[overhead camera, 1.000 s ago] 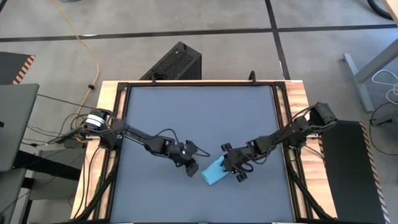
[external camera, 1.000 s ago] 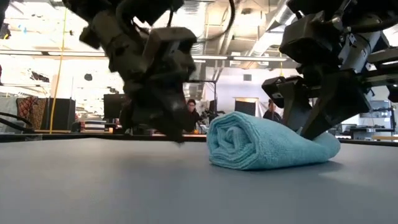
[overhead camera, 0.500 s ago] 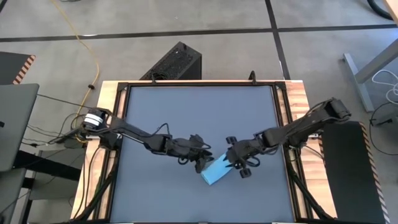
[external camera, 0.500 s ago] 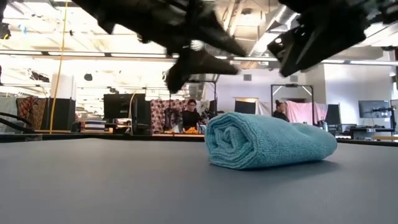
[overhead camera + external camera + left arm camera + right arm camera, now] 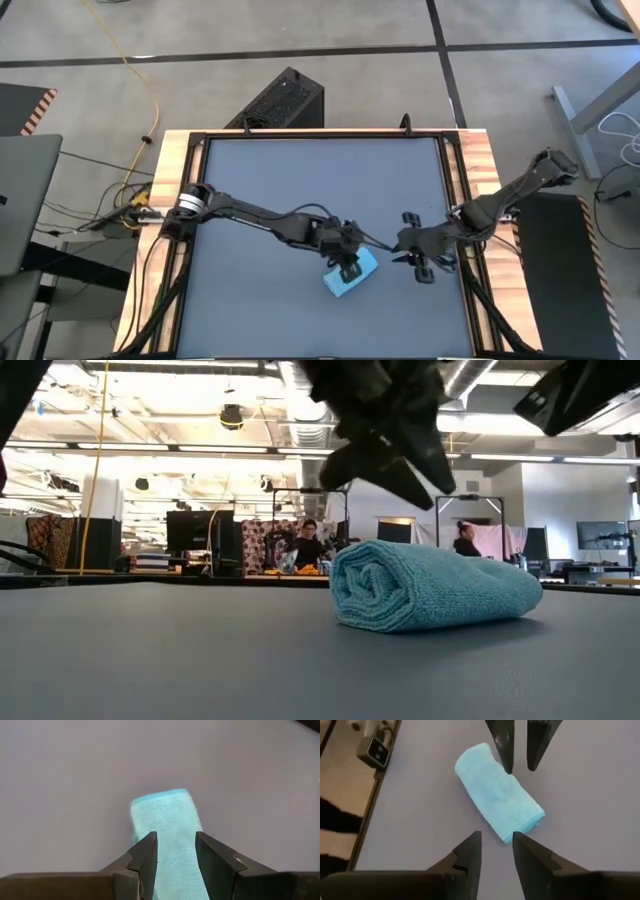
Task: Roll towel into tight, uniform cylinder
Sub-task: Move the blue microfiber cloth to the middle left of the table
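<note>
The towel (image 5: 342, 284) lies rolled into a short light-blue cylinder (image 5: 430, 595) on its side on the dark grey tabletop, right of centre toward the near edge. Its spiral end (image 5: 375, 585) faces the low camera. My left gripper (image 5: 347, 266) hangs open just above the roll, clear of it in the low view (image 5: 392, 468). In the left wrist view the cloth (image 5: 165, 825) shows past its parted fingers (image 5: 176, 842). My right gripper (image 5: 400, 252) is raised and open to the right of the roll, which lies ahead of it (image 5: 497, 790).
The dark tabletop (image 5: 300, 190) lies bare around the roll, inside a black frame with wooden side rails (image 5: 475, 160). A black box (image 5: 285, 100) stands on the floor past the far edge. People and desks show in the room beyond the table (image 5: 305, 545).
My right gripper has come off the roll's right end, risen and drawn back toward the table's right edge. My left gripper has risen and moved right, from beside the roll's left end to above it. The roll has stayed where it was, still rolled.
</note>
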Robot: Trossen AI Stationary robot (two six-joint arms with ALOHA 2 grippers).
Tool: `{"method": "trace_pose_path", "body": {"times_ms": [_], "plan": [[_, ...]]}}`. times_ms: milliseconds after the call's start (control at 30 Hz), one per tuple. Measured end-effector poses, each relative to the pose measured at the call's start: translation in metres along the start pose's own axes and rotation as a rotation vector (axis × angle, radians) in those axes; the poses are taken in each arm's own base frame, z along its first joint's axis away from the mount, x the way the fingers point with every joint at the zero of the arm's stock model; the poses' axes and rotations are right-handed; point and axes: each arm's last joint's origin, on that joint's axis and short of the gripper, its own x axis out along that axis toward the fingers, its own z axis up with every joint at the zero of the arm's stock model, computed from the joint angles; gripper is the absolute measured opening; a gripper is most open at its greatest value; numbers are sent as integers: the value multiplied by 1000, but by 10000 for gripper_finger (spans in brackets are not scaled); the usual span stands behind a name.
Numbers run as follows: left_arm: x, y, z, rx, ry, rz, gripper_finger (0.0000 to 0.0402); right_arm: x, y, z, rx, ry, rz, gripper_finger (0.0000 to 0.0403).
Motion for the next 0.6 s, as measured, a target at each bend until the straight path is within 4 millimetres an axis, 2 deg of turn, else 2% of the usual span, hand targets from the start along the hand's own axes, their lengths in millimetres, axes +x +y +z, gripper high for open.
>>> {"method": "trace_pose_path", "body": {"times_ms": [100,267,367,600], "plan": [[7,-4,10,10,18,24,122,-8,4,-5,17,-18,-42,129],[22,-6,10,-2,55,-4,122,-13,10,-12,23,-27,-82,127],[24,-2,10,-27,71,6,126,-13,12,-15,12,-13,-95,127],[21,-2,14,-15,44,3,182,-13,11,-17,-6,10,-106,127]]}}
